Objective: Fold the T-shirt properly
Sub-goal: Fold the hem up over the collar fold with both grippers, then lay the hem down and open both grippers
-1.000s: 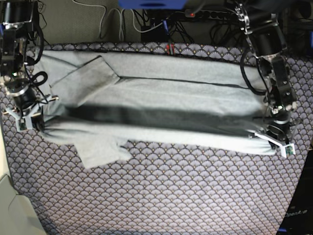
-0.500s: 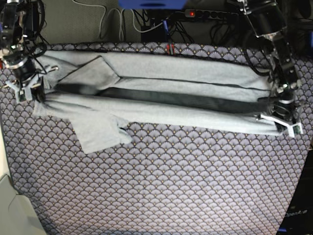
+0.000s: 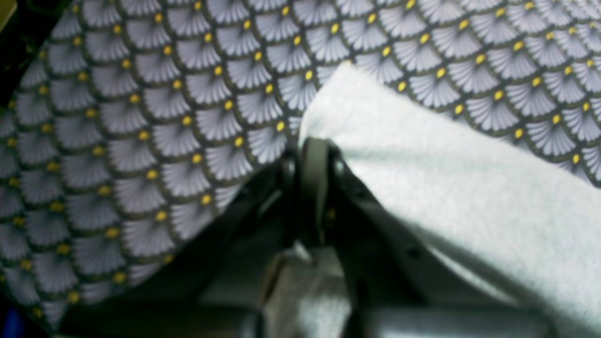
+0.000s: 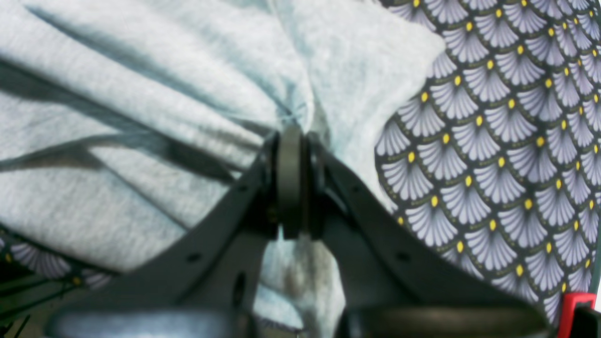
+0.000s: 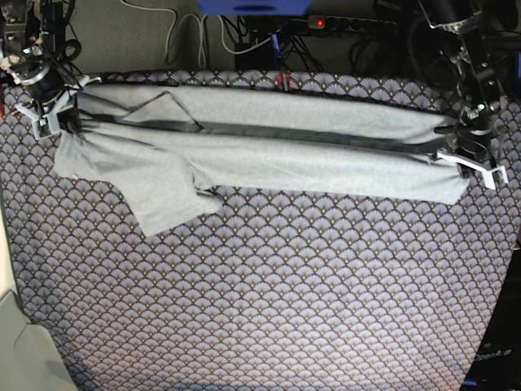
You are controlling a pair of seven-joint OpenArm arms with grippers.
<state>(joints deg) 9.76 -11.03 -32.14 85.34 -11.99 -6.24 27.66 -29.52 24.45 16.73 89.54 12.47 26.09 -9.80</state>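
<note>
Lab bench: power strip, tangled cables, tablecloth.

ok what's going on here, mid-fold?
Yes, mid-fold. Two arms are folding the T-shirt lengthwise on the patterned table cloth. The left gripper is shut on one end of the near edge, and the right gripper is shut on the other end. Between them the fabric is stretched into a long band at the far side of the table. One sleeve trails out toward the near side, not yet tucked in.
</note>
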